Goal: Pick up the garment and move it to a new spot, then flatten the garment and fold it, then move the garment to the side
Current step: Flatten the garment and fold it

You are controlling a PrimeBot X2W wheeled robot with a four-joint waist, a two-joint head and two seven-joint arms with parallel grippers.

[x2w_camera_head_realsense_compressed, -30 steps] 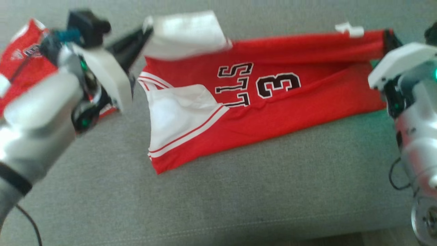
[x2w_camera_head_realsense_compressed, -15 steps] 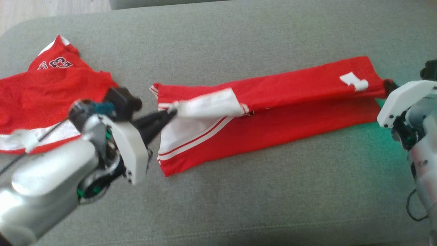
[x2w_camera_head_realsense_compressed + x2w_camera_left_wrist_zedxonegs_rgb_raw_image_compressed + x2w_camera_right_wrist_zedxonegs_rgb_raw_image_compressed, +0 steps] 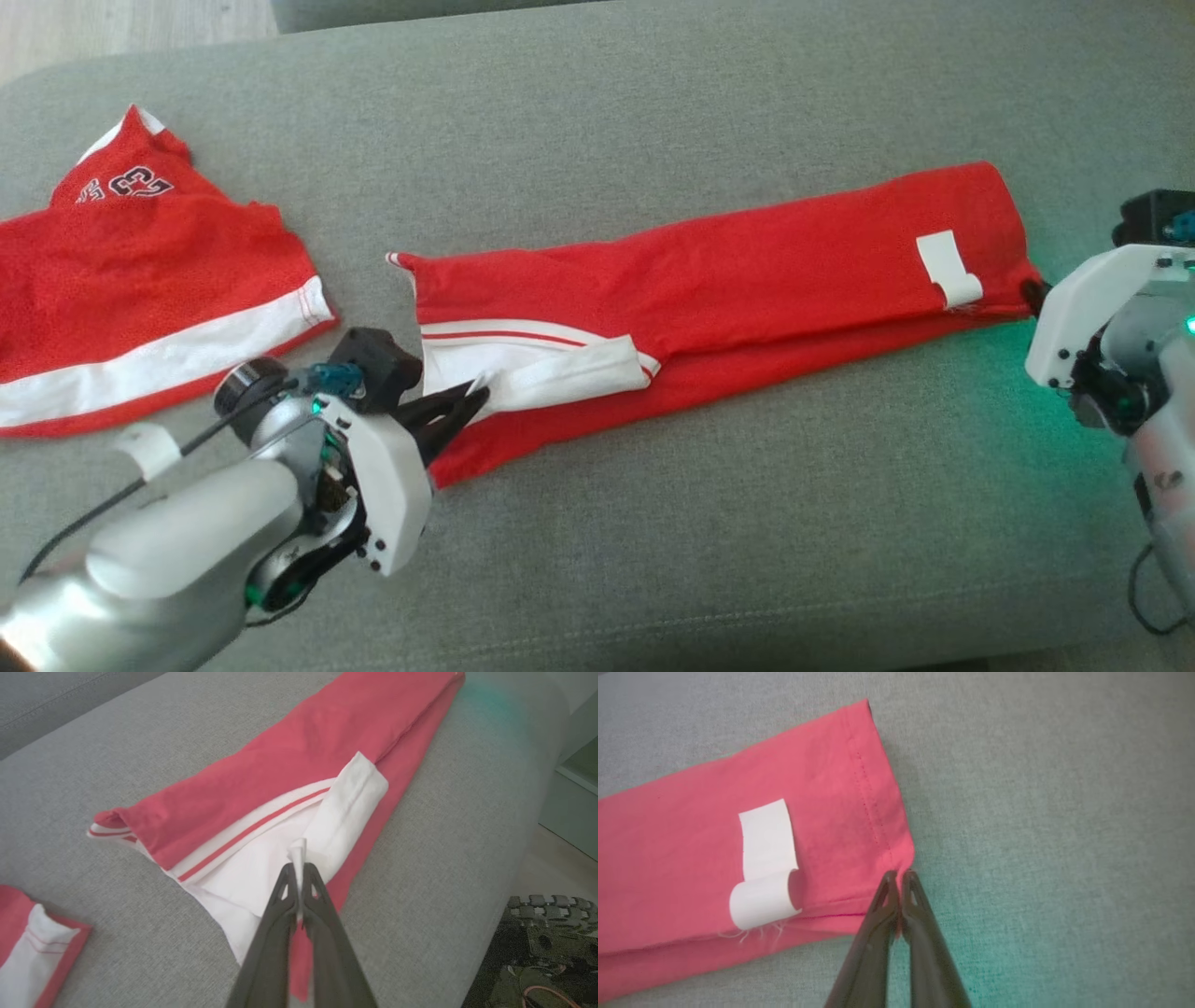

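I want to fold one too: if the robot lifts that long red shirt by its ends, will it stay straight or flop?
Probably flop: the red shirt lies in soft folds, so it's thin cloth. Pinched at its ends by the left pincer and right pincer, its middle would likely sag.

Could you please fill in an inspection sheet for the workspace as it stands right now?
Surface: grey sofa cushion, fabric-covered.
Job's things: red jersey folded lengthwise into a long strip, with a white label curling near its right end.
Clutter: second red garment at far left, apart from the jersey.
Grippers: left gripper shut on the jersey's white trim; right gripper shut on its hem corner.
Cables: black cable trails from the left wrist; a second cable loops by the right arm.
Surroundings: pale floor beyond the cushion.
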